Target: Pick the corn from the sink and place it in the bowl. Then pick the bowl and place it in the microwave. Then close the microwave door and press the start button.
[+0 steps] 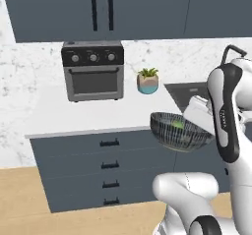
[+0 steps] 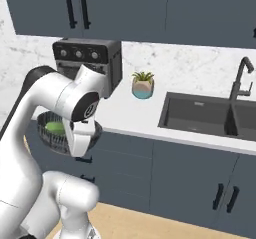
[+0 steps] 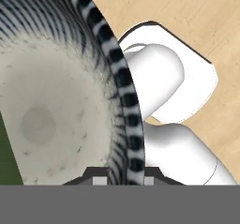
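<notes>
One toaster oven (image 1: 93,71) with three knobs stands at the far left of the counter (image 1: 98,113). One potted plant (image 1: 147,80) sits to its right. One bowl (image 1: 179,132) hangs off the counter's near edge, over the four drawers, with one corn (image 1: 177,124) inside it, green end showing. My gripper (image 3: 123,178) is nearly closed, one finger on each side of the bowl rim. One sink (image 2: 212,114) with two basins and one faucet (image 2: 241,80) lies at the far right.

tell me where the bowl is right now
The bowl hangs in the air in front of the drawers, off the counter, held at its rim by the claw, with the corn inside.
</notes>
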